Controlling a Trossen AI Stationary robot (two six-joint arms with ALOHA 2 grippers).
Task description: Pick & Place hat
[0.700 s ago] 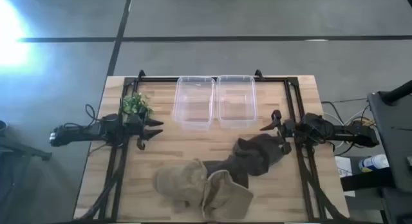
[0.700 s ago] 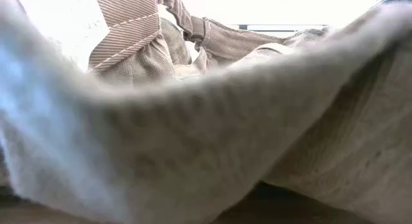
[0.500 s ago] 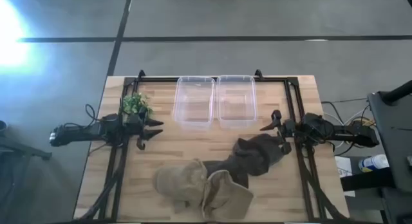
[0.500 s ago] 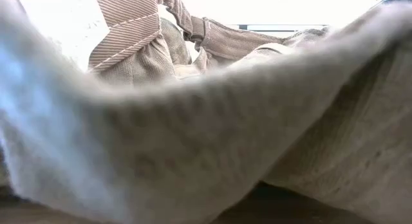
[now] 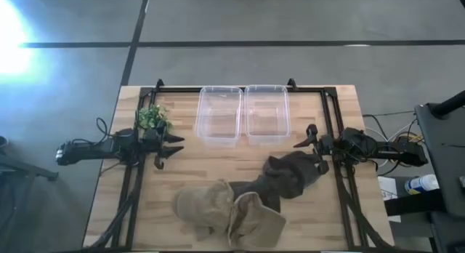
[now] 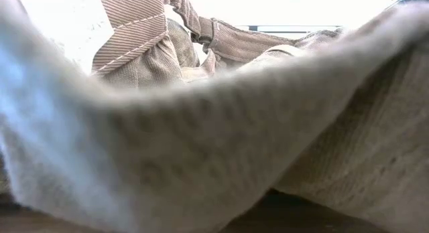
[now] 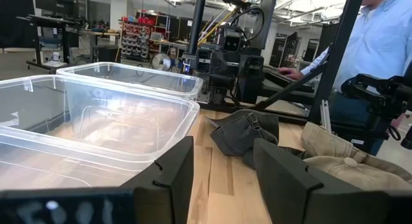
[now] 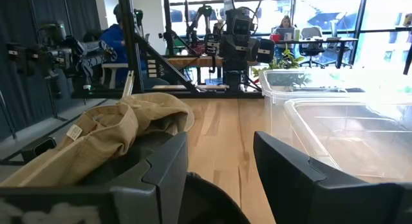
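Observation:
Three soft hats lie on the table's near half. Two tan hats [image 5: 211, 203] [image 5: 256, 218] sit side by side, and a dark brown hat [image 5: 288, 174] lies to their right, overlapping them. A tan hat [image 6: 221, 132] fills the low view. My left gripper [image 5: 169, 150] [image 7: 222, 179] hovers open at the table's left, clear of the hats. My right gripper [image 5: 310, 153] [image 8: 219, 172] is open at the table's right, at the dark hat's right edge [image 8: 212, 199]. The tan hat [image 8: 122, 130] shows ahead of it.
Two clear plastic bins [image 5: 220, 115] [image 5: 267, 113] stand side by side at the table's far middle. A small green plant [image 5: 153, 118] stands at the far left, next to my left gripper. Bare wood [image 5: 232, 158] lies between the bins and the hats. People show beyond the table.

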